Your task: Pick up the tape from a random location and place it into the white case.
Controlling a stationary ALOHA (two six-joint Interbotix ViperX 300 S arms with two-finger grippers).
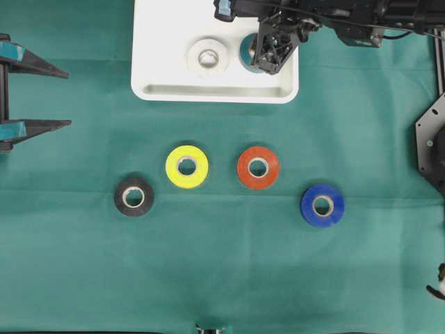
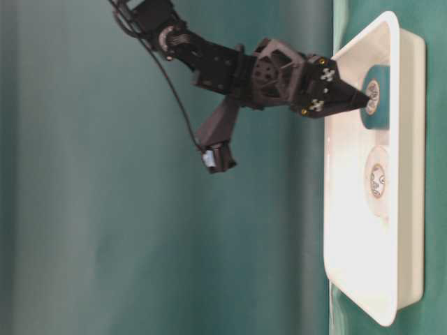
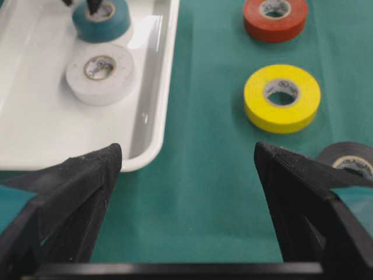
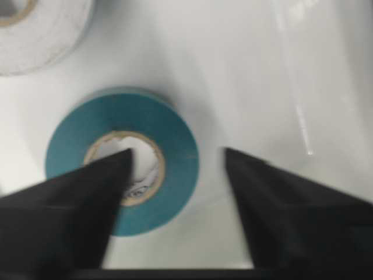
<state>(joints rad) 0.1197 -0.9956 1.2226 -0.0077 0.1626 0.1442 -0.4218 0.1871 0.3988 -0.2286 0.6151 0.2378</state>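
Teal tape [image 4: 119, 160]: lay flat in the white case [image 1: 167, 90], beside the white tape [image 1: 208, 56]; in the overhead view mostly hidden under the right gripper [image 1: 268, 59].
Right gripper jaws: spread, one tip over the roll's core, the other outside its rim; contact probably none, wrist view too blurred to be sure.
Left gripper [image 3: 186, 169]: jaws wide apart, holding nothing, cut off at the overhead frame's left edge.
Cloth: yellow tape [image 1: 186, 166], red tape [image 1: 258, 167], blue tape [image 1: 322, 204], black tape [image 1: 133, 197]; black cropped in left wrist view.
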